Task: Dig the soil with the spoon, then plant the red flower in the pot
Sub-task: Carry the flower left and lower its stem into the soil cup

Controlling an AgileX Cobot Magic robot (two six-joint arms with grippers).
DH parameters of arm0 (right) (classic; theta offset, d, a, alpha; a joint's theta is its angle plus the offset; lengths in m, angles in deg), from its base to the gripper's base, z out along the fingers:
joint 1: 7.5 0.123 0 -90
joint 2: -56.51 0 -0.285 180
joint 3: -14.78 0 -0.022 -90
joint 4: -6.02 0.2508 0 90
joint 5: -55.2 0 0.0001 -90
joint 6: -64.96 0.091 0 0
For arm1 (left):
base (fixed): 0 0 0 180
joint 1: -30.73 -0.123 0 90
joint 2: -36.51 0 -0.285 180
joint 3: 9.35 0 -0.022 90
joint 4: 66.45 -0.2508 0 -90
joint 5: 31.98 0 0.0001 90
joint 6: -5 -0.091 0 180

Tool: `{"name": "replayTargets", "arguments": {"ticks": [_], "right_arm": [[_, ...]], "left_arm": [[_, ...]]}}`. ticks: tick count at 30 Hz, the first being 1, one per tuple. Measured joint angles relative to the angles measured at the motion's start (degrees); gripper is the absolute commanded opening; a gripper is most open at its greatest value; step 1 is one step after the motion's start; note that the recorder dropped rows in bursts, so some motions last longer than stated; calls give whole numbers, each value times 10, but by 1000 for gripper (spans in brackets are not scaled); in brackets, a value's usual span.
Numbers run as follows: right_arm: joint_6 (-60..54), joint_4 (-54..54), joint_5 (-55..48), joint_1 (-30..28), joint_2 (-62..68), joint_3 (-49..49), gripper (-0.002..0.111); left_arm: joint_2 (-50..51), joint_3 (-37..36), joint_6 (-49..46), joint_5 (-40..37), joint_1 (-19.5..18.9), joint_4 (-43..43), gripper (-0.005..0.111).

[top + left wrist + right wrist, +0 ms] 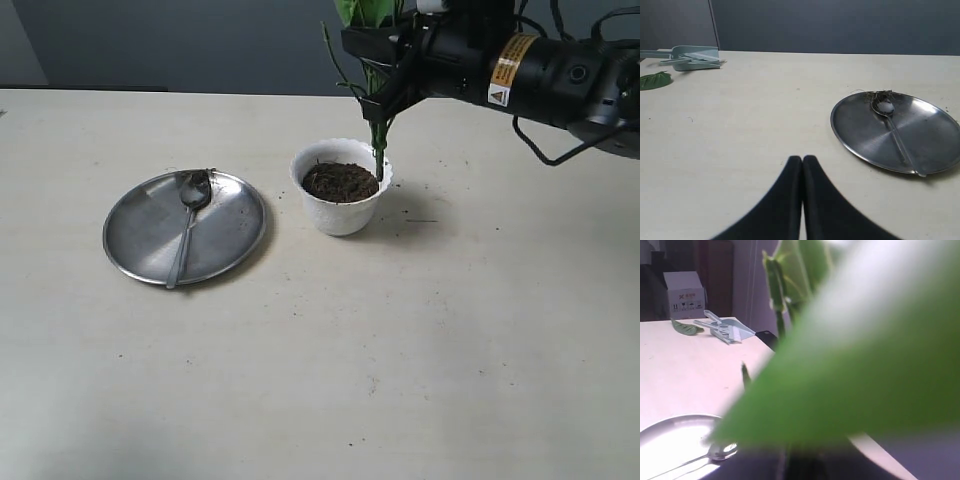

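Two black left gripper [802, 165] fingers are seen pressed together, empty, nearest the left wrist camera. Beyond, the slim silver spoon [187, 225] is parked on the round steel plate [140, 235], likely because digging is done. Farther, the green-stemmed red flower [378, 135] is pinched by the right gripper [385, 105], stem foot sunk in dark crumbly soil [338, 181] at the white scalloped pot [340, 215] edge. Only the wrist views show a pale green dustpan [692, 56]; petals are shown nowhere.
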Motion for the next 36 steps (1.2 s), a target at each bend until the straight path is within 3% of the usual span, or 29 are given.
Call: {"name": "replayTargets", "arguments": {"ticks": [10, 19, 36], "right_arm": [[0, 28, 5, -1, 46, 64, -1], [21, 38, 88, -42, 117, 93, -1], [70, -43, 148, -46, 207, 156, -1]], "left_arm": [[0, 0, 0, 0, 0, 0, 0], [0, 0, 0, 0, 0, 0, 0], [0, 0, 0, 0, 0, 0, 0]]}}
